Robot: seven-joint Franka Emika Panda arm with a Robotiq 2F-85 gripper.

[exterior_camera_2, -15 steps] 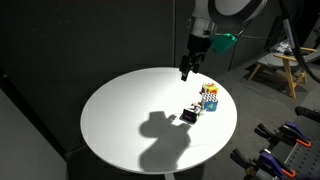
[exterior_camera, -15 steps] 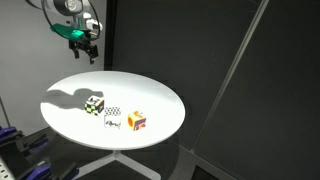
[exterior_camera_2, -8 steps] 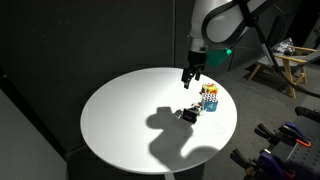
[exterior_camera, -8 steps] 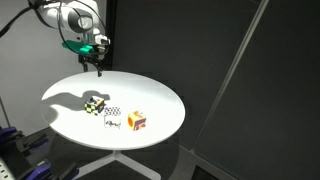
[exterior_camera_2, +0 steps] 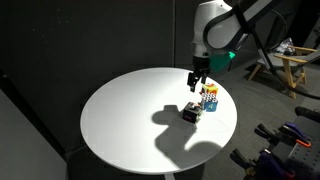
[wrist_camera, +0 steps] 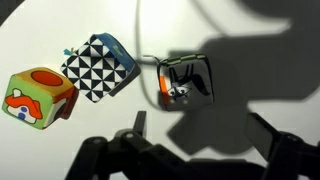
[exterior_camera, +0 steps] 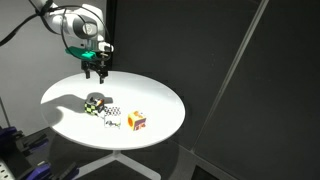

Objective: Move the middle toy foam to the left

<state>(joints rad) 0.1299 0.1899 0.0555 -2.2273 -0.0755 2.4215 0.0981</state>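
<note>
Hanging up in the air over the round white surface (exterior_camera: 150, 90), the gripper (exterior_camera: 97, 72) is holding nothing at all. Its jaws are standing apart, with a wide gap showing between them at the bottom of the wrist view. It is not touching any toy. The middle toy foam (wrist_camera: 98, 68), the one with black and white shapes and a bit of blue on it, is sitting in the middle spot of a row of three cubes. It is resting between the orange cube (wrist_camera: 38, 98) on one side and the green checkered cube (exterior_camera: 95, 103) on the other. It is sitting close beside both of them, and whether they are touching is too hard to tell. The green checkered cube is lying in the dark shadow of the arm. So I am thinking that the job is only just starting. Nothing is looking moved yet, and the real work is all waiting. The gripper is going to need to come down over the middle toy foam and close on it without bumping the two neighbours. Then it is going to need to lift it, carry it to the left across the bare part of the surface, and set it down there. Getting near the toys is the only part that is looking done.
</note>
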